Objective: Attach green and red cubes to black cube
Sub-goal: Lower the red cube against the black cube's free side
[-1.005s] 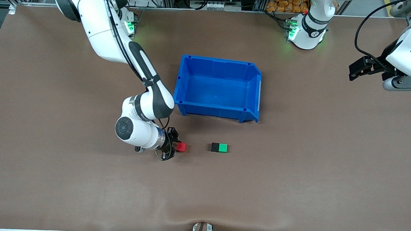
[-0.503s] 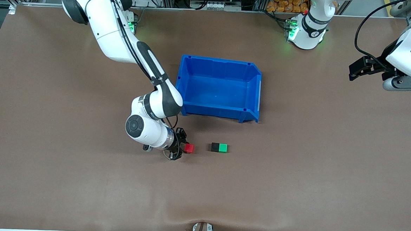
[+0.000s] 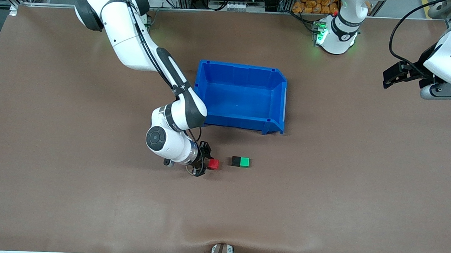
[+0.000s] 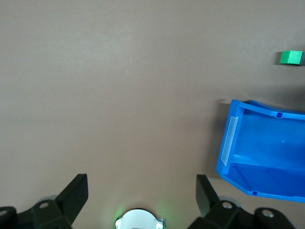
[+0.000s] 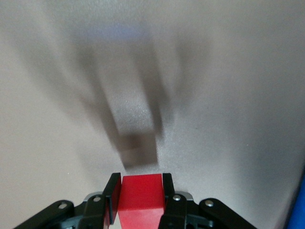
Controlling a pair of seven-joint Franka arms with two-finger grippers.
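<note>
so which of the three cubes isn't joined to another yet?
The red cube, gripped in the right end effector, apart from the others. The green cube sits flush against the black cube, on its side toward the left arm's end of the table.

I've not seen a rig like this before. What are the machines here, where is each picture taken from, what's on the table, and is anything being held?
Two robot arms work at a brown table. One picture looks down from a high camera facing them; the other two come from cameras on each arm's wrist. On the table lie a blue bin and, nearer the camera, a black cube joined to a green cube. The right hand is shut on a red cube, apart from the black one. The left hand waits open at its end of the table.
</note>
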